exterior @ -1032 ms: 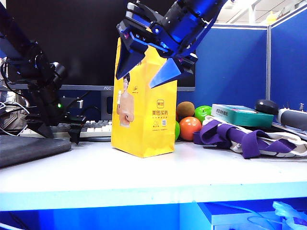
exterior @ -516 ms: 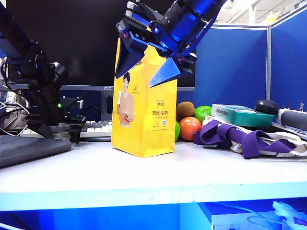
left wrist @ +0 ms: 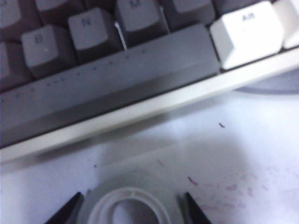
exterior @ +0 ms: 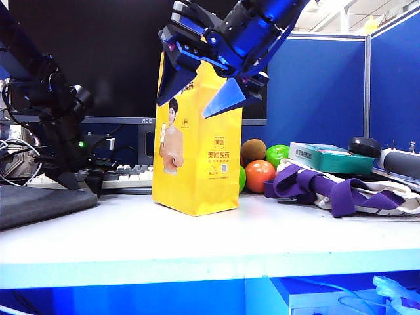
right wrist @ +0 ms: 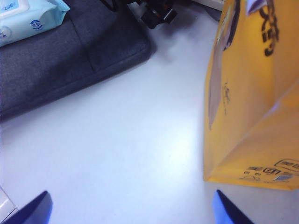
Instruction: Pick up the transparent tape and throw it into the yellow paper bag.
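Little has changed since the earlier exterior frames: at the left edge the left hand (exterior: 82,177) has drawn its fingers together low beside the keyboard (exterior: 128,178), and the right hand (exterior: 200,92) has barely shifted at the upper centre.

In the left wrist view, the transparent tape (left wrist: 128,207) is seen at the bottom centre of the frame, a pale, whitish ring lying flat on the white worktop (left wrist: 243,154) just in front of the keyboard's edge. Two dark fingertips (left wrist: 70,212) are set against its two sides, so the left hand is judged to be closed on the roll. The roll has not been lifted yet, as far as can be seen.

The right hand is held high in the exterior view, in front of the top of the yellow paper bag (exterior: 197,164), its two blue fingers spread wide with nothing between them. In the right wrist view only its blue fingertips show at the bottom corners, above bare worktop, with the bag's yellow side at the right of the frame.

The bag stands upright at the centre of the exterior view, well apart from the tape. An orange ball (exterior: 260,175) and a green one lie behind it to the right.

The grasp appears done. Lifting, carrying to the bag's mouth and releasing are still to be done.
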Available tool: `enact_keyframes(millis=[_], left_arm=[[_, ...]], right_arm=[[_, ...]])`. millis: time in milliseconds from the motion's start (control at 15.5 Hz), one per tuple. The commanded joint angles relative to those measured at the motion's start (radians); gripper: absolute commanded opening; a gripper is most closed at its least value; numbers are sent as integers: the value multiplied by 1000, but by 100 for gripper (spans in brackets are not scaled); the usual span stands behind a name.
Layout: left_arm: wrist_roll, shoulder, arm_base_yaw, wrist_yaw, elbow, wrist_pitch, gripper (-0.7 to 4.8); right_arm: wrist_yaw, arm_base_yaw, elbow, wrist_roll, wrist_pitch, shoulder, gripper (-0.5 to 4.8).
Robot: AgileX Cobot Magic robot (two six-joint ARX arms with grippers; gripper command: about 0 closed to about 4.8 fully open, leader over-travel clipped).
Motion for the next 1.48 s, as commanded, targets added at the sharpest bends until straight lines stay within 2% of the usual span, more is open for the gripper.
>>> enact_keyframes(millis=[65, 323, 452, 710, 1032, 1226, 1419, 1484], left_arm=[[43, 24, 2, -21, 48, -193, 263], [52, 3, 2, -3, 214, -323, 262], [38, -33, 0, 15, 236, -323, 262], [40, -141, -7, 131, 249, -382, 262], [72, -382, -27, 184, 249, -447, 262], [85, -514, -63, 259, 249, -476, 262], [122, -646, -167, 311, 249, -455, 262], [139, -668, -216, 409, 249, -409, 262]], right_arm=[[1, 0, 3, -7, 20, -5, 479], [0, -2, 3, -6, 18, -5, 479], [-2, -2, 2, -6, 8, -5, 479], [1, -13, 3, -53, 2, -5, 479], [-2, -90, 4, -55, 69, -97, 479], [-2, -93, 4, -55, 72, -185, 479], [0, -92, 4, -53, 43, -271, 479], [2, -92, 3, -54, 21, -293, 479]])
